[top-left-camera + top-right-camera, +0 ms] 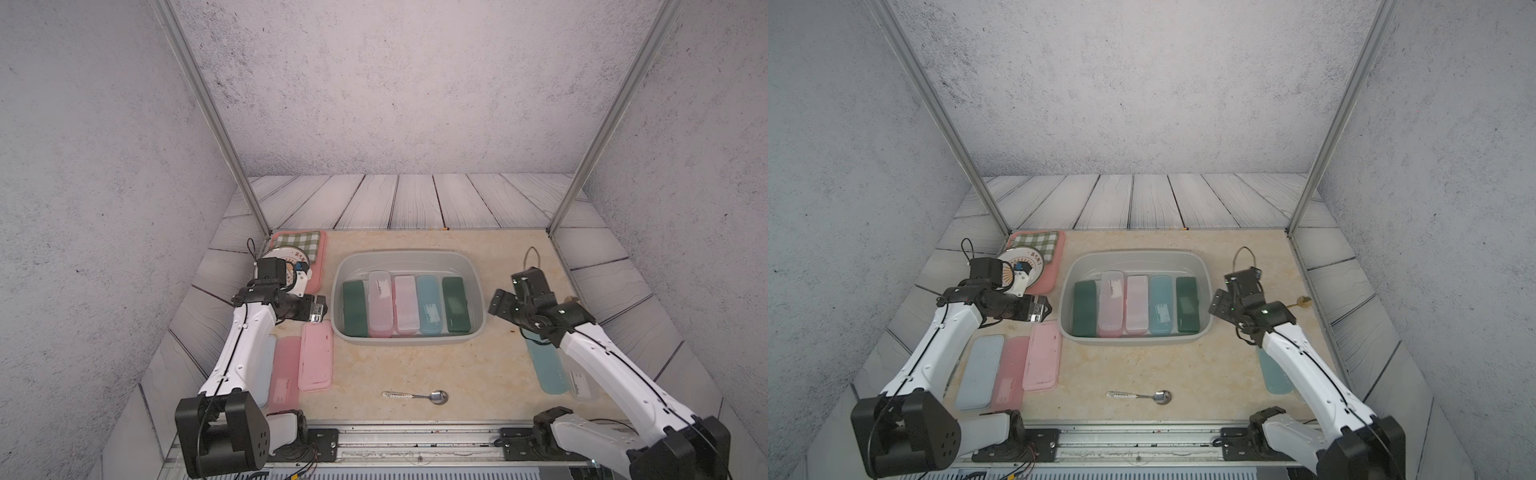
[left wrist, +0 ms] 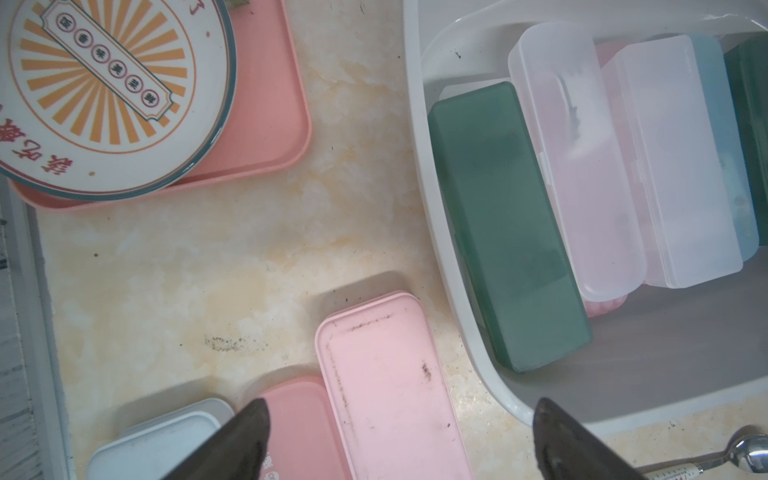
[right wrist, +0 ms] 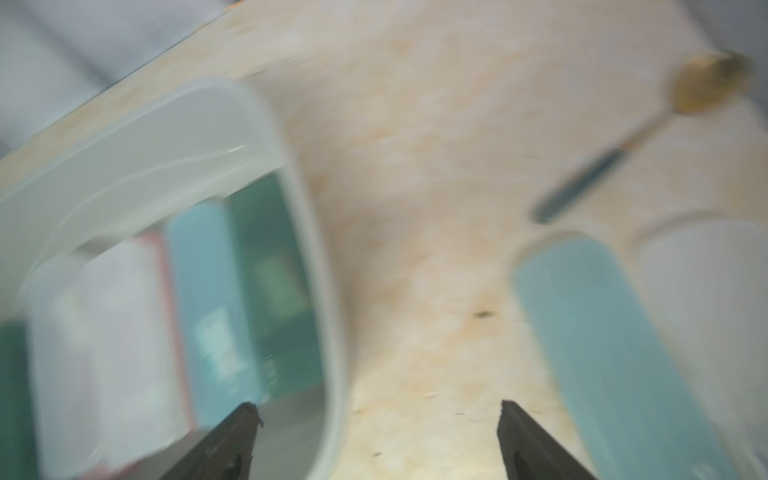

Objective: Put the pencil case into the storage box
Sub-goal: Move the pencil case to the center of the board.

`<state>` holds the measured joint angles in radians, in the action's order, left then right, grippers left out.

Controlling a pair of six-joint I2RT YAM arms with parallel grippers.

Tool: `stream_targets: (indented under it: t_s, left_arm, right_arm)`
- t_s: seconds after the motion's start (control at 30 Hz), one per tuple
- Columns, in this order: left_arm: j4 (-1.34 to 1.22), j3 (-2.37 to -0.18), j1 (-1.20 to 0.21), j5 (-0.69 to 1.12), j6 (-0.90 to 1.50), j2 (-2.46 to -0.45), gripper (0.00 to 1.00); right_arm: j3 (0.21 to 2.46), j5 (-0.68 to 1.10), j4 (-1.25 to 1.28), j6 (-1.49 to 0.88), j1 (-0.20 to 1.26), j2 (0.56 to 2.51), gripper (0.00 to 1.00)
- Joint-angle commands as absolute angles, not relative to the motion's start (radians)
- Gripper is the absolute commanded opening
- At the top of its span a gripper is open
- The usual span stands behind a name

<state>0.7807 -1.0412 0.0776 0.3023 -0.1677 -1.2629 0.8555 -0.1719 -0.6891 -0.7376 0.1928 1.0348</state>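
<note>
The storage box (image 1: 411,337), a light grey tub, holds several pencil cases side by side, from a dark green one (image 1: 354,307) to another green one (image 1: 456,305). Left of it on the table lie a light pink pencil case (image 1: 316,357), a deeper pink one (image 1: 284,374) and a pale blue one (image 1: 980,370). My left gripper (image 1: 319,309) hangs open and empty; in the left wrist view it (image 2: 401,419) is over the light pink case (image 2: 386,374). My right gripper (image 1: 505,297) is open and empty beside the box's right wall (image 3: 316,249). A teal pencil case (image 1: 546,370) lies under the right arm.
A pink tray (image 1: 318,266) with a checked cloth and a plate (image 1: 286,255) stands at the back left. A steel spoon (image 1: 415,396) lies near the front edge, a gold spoon (image 1: 1302,302) at the right. A clear case (image 1: 582,384) lies beside the teal one.
</note>
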Motion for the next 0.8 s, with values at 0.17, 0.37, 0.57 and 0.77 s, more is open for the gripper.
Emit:
stream_targets:
  t_s: [0.17,0.37,0.57,0.77]
  left_arm:
    - [0.797,-1.037,0.087,0.324,-0.172,-1.270,0.98]
    - [0.807,-1.045,0.088,0.340,-0.175,-1.282,0.98]
    - [0.817,-1.055,0.088,0.343,-0.177,-1.292,0.98]
    - [0.816,-1.057,0.088,0.342,-0.175,-1.305,0.98]
  right_arm:
    - [0.746,-0.019,-0.785,-0.818,-0.265,1.106,0.96]
    - [0.717,-0.150,-0.767,-0.839,-0.338,1.142,0.98]
    - [0.710,-0.247,-0.790,-0.885,-0.506,1.179,0.99]
    - [0.673,-0.113,-0.674,-0.842,-0.741,1.250,0.99]
